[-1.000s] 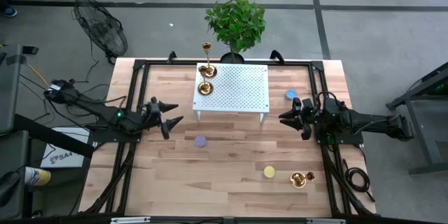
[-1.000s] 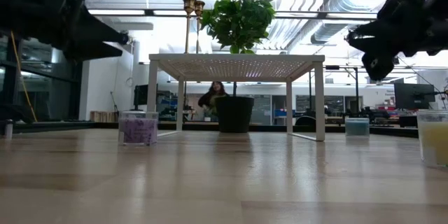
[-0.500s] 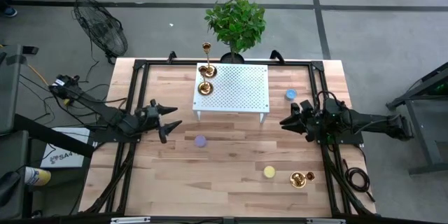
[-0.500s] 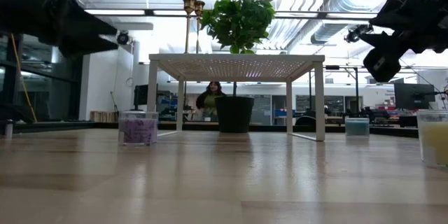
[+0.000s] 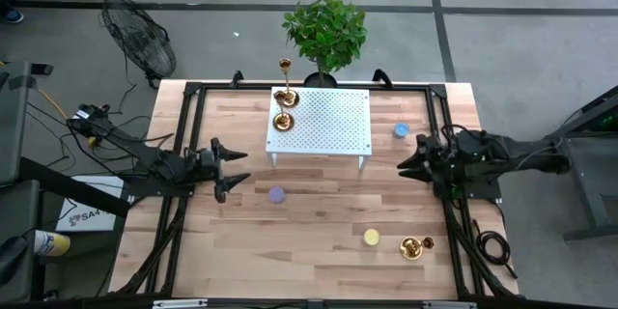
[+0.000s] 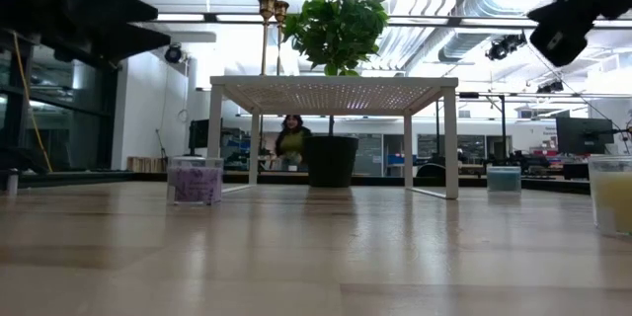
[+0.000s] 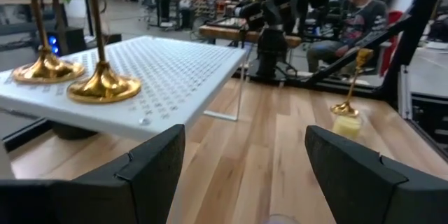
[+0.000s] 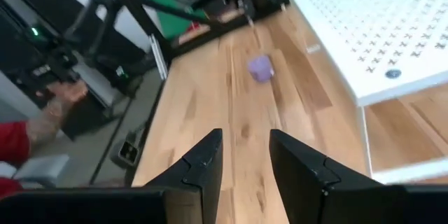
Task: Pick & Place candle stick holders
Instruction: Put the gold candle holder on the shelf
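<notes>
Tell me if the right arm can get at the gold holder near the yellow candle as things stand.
Probably yes. The candle stick holder stands on bare table beside the yellow candle, on the right arm's side; the right gripper hangs open and empty above the table, with nothing between them.

Right gripper (image 8: 245,159): two dark fingers slightly apart above light wooden tabletop (image 8: 210,91). Small purple candle (image 8: 260,68) beyond; white perforated shelf (image 8: 378,28) alongside; person's hand (image 8: 59,94) off-table.

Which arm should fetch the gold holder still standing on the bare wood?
Right. The holder stands near the table's right front corner, close to the right gripper; the left gripper is across the table.
</notes>
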